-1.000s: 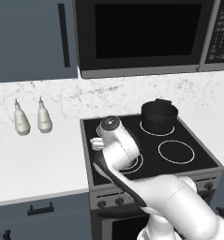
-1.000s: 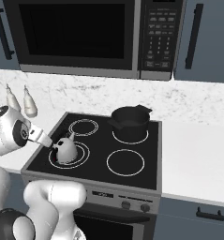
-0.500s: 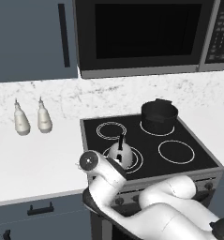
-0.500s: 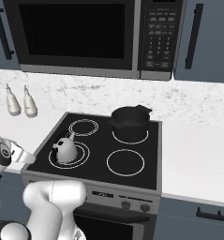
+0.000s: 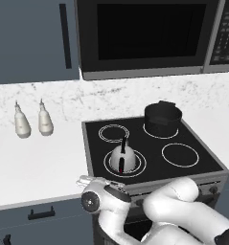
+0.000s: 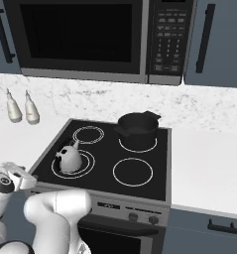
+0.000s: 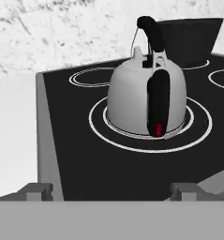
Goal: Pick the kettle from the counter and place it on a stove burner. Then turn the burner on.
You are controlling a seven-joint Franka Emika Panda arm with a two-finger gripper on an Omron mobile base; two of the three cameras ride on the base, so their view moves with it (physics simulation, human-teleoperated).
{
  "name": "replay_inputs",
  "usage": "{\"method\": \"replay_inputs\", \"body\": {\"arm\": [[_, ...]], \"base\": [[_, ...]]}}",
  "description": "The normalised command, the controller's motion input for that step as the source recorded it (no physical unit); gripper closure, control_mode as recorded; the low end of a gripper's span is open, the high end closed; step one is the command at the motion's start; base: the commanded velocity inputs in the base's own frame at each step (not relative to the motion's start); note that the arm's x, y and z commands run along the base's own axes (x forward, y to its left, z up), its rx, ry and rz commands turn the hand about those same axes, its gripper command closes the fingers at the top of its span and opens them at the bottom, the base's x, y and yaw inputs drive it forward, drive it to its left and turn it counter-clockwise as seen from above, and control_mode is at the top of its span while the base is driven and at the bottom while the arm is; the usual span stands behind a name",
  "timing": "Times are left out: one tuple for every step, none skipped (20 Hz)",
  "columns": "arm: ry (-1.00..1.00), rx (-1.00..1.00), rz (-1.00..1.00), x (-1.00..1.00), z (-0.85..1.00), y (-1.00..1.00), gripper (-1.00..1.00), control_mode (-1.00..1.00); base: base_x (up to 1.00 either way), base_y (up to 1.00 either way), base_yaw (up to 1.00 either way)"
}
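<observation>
The silvery kettle (image 5: 123, 158) (image 6: 69, 158) (image 7: 141, 96) stands upright on the stove burner (image 5: 141, 165) (image 6: 88, 165) (image 7: 98, 131), the large double ring at the cooktop's front left. Its black handle and red mark face the hand camera. My gripper (image 5: 87, 181) (image 6: 18, 172) (image 7: 111, 190) hangs low off the stove's front left corner, well short of the kettle. It is open, its fingertips (image 7: 38, 190) wide apart with nothing between them. The white marble counter (image 5: 34, 162) (image 6: 209, 163) flanks the stove on both sides.
A wide black pot (image 5: 162, 118) (image 6: 137, 130) (image 7: 188, 40) sits on the back right burner. Two slim white bottles (image 5: 21, 122) (image 6: 13, 108) stand on the left counter by the wall. Stove knobs (image 6: 134, 217) line the front panel. A microwave (image 5: 144, 36) hangs overhead.
The hand has drawn back from the kettle, sinking to the stove's front left corner. The kettle stays put on the large burner.
</observation>
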Motion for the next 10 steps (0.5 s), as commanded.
{"method": "replay_inputs", "body": {"arm": [[-0.18,0.0,0.0,-0.22,-0.29,0.05,-1.0,-1.0],[-0.16,0.0,0.0,-0.28,-0.29,0.06,-1.0,-1.0],[-0.13,0.0,0.0,-0.3,-0.25,0.07,-1.0,-1.0],[-0.12,0.0,0.0,-0.29,-0.27,0.08,-1.0,-1.0],[-0.11,0.0,0.0,-0.29,-0.26,0.09,-1.0,-1.0],[-0.11,-0.01,0.0,-0.27,-0.21,0.11,-1.0,-1.0],[-0.12,0.0,0.0,-0.26,-0.18,0.11,-1.0,-1.0],[-0.13,0.0,0.0,-0.24,-0.13,0.09,-1.0,-1.0],[-0.13,0.0,0.0,-0.23,-0.13,0.04,-1.0,-1.0],[-0.12,0.0,0.0,-0.2,-0.16,0.02,-1.0,-1.0]], "base": [[0.0,0.0,0.0],[0.0,0.0,0.0],[0.0,0.0,0.0],[0.0,0.0,0.0],[0.0,0.0,0.0],[0.0,0.0,0.0],[0.0,0.0,0.0],[0.0,0.0,0.0],[0.0,0.0,0.0],[0.0,0.0,0.0]]}}
